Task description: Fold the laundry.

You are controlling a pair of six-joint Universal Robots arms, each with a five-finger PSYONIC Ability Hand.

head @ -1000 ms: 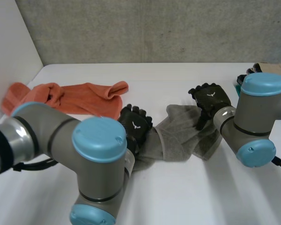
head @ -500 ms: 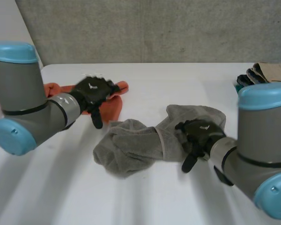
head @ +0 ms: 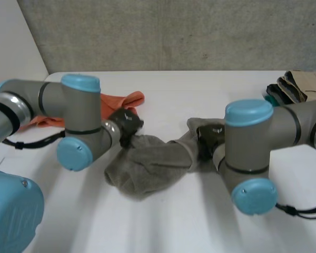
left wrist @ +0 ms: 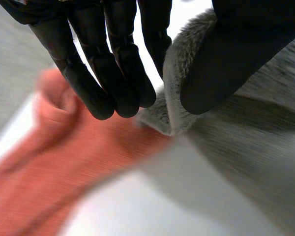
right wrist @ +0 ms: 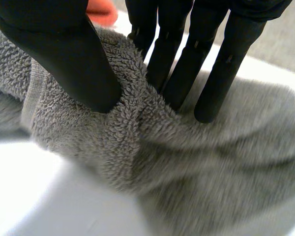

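A crumpled grey towel (head: 147, 164) lies mid-table. My left hand (head: 125, 122) sits at its far left edge. In the left wrist view that hand (left wrist: 113, 69) pinches a corner fold of the grey towel (left wrist: 174, 83) between thumb and straight fingers. My right hand (head: 210, 135) is on the towel's right end. The right wrist view has this hand (right wrist: 64, 54) with its thumb and fingers pressed into the grey towel (right wrist: 137, 132), squeezing a raised fold between them.
An orange towel (head: 124, 100) lies bunched behind the left hand, also beyond its fingertips (left wrist: 59, 172). A stack of folded cloths (head: 297, 84) sits at the back right corner. The white table (head: 189, 226) has bare room in front of the towel.
The left hand came from over the orange towel down to the grey towel's far left edge and closed on it. The right hand shifted back on the towel's right end and closed on a fold.
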